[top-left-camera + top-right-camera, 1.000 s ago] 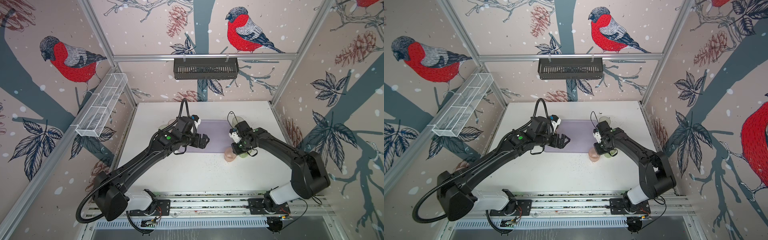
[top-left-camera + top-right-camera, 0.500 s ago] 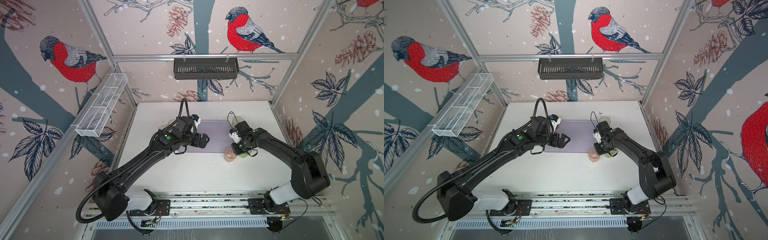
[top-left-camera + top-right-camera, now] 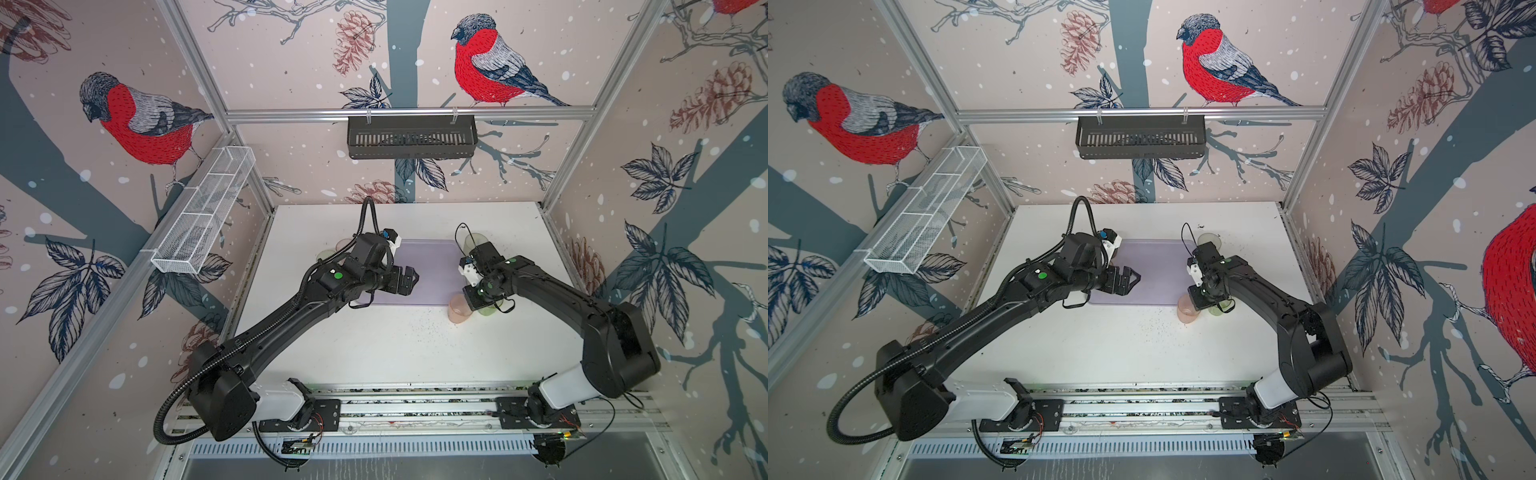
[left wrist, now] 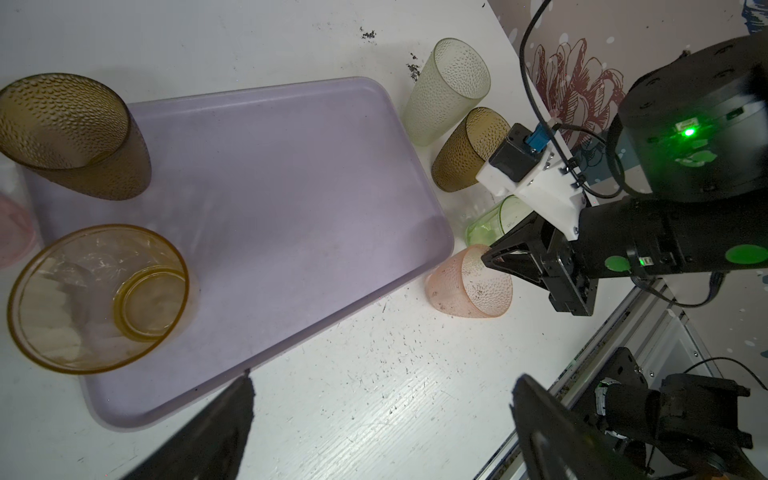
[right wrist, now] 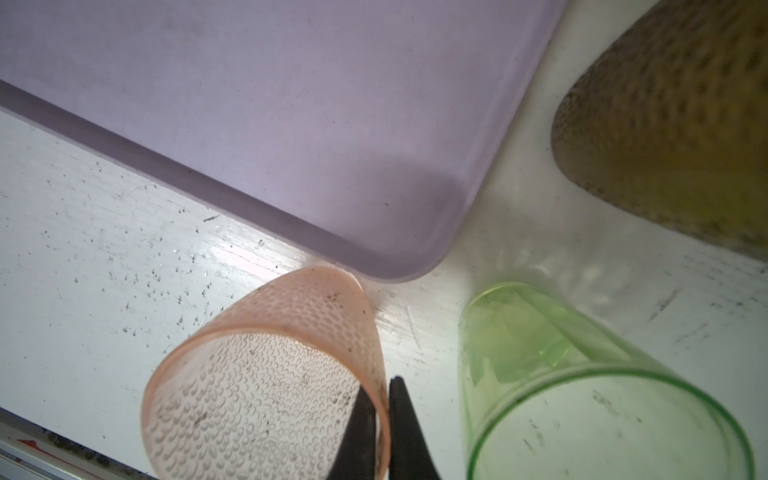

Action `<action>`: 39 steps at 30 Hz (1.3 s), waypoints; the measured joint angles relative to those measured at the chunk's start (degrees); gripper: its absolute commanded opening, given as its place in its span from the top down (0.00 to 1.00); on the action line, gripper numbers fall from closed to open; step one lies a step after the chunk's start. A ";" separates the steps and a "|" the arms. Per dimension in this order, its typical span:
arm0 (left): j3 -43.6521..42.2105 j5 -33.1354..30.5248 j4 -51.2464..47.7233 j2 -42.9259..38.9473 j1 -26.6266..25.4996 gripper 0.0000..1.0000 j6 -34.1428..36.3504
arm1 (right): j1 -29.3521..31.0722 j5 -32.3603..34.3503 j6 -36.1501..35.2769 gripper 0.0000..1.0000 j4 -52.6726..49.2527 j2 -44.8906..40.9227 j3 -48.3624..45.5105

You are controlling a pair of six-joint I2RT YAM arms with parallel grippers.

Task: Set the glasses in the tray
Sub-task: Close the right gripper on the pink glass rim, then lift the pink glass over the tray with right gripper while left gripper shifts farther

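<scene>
Right gripper (image 5: 384,419) jaws clenched on rim wall of pink glass (image 5: 266,374): one jaw inside, one outside. Glass stands on desk (image 3: 395,345) just outside near corner of tray (image 5: 291,104), seemingly touching rim. Green glass (image 5: 582,395) beside it. Left gripper (image 3: 1128,281) jaws released, empty, hovering over tray.

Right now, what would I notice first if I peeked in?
Giant red-breasted birds painted on the walls. Then two black arms over a lilac tray: the right tool pinches the rim of a pink glass just off the tray's corner, beside a bright green glass.
</scene>
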 measured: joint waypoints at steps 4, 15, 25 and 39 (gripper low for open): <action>0.00 0.00 0.04 0.04 0.00 0.04 0.00 | 0.00 0.00 0.00 0.94 -0.04 0.00 0.39; -1.51 -0.22 0.28 -0.96 0.00 0.04 -0.15 | 0.07 0.00 0.02 0.97 -1.95 -0.44 3.63; -3.08 -0.20 1.68 -2.91 0.17 0.04 0.04 | 1.20 1.62 0.42 0.98 -4.92 0.28 8.50; -5.77 1.11 1.77 -8.17 7.30 0.04 1.22 | 4.66 5.86 2.97 0.98 -10.34 6.95 19.52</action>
